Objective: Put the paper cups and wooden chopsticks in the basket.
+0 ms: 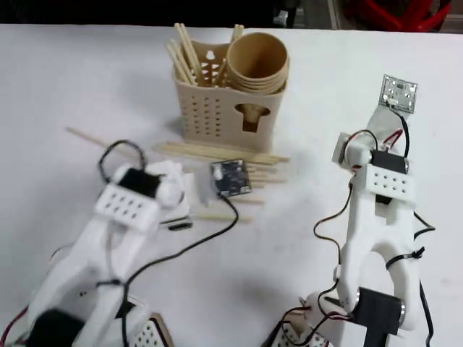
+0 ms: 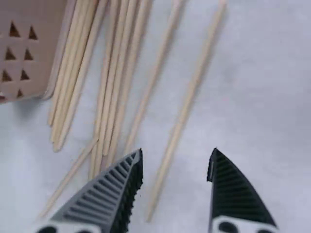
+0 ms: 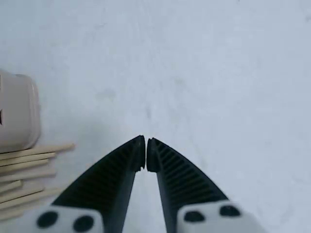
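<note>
You're at a robotics lab bench, by the look of it. Under you is a plain white table [image 1: 65, 79], like a test surface. Your left arm [image 1: 108, 238] and right arm [image 1: 380, 231] are white plastic builds with black motors [image 1: 381, 309] showing at the joints. Loose wires [image 1: 189, 249] loop in the open along both arms. There's a bare circuit board [image 1: 231, 178] at the left wrist and a second one at the right. Past the far edge the room goes dark, with something red [image 1: 405, 13] at the back. The only household things are a basket [image 1: 206, 116], paper cups [image 1: 258, 61] and chopsticks [image 1: 217, 152].
</note>
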`<state>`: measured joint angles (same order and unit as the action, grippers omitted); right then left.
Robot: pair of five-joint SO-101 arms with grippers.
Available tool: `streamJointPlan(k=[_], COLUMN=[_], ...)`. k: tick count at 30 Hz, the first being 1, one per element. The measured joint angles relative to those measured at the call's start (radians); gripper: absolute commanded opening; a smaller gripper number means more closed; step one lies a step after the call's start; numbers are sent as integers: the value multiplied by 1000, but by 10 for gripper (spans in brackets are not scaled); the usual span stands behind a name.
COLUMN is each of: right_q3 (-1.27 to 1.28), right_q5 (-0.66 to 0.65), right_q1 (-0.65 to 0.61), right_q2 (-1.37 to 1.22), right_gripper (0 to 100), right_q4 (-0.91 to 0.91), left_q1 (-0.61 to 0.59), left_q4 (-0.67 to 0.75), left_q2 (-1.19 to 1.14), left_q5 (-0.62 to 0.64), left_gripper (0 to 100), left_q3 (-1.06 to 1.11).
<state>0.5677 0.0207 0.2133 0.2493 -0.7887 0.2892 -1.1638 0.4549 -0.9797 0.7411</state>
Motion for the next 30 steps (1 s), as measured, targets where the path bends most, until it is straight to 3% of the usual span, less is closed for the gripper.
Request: streamJointPlan(k=[16,30], right_q3=[0,0], right_q5=[0,0], right_q1=[35,35], right_q2=[2,2], right_gripper=[21,21], right_q4=[14,14], left_q1=[26,28], left_q4=[8,8], left_q2=[-641,-829], left_q5=[0,0], left_gripper=[221,159], left_q3=[-420,-572])
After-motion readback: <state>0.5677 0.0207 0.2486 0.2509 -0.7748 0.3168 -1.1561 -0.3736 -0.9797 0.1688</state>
